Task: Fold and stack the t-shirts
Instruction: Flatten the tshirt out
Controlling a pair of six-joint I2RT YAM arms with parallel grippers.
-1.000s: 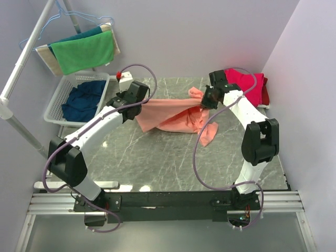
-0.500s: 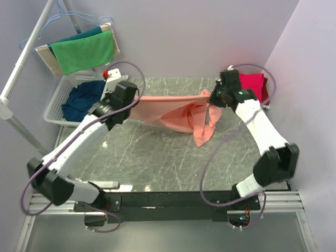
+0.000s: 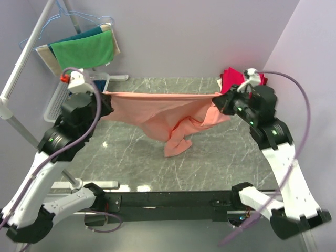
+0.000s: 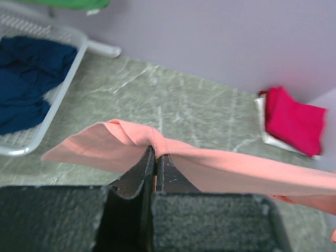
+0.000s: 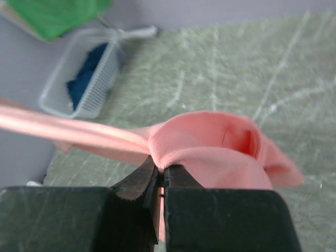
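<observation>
Two-point hold, ready for folding

Salmon-orange t-shirt (image 3: 157, 113): stretched taut above the table (image 3: 220, 157), presumably to spread it for folding. Left pincer (image 3: 107, 98) and right pincer (image 3: 216, 101) each clamp one end of its top edge. Far right: crimson t-shirt (image 3: 229, 77), folded, topping the stack.

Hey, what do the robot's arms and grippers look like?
The left arm and right arm have white links and black joints, each trailed by a purple cable. The left gripper and right gripper are black, with narrow tapering fingers.

stretched t-shirt (image 3: 152, 110): salmon-orange | folded t-shirts (image 4: 293, 119): crimson | basket t-shirt (image 4: 23, 79): navy | table (image 3: 131, 157): grey marble, white veins
</observation>
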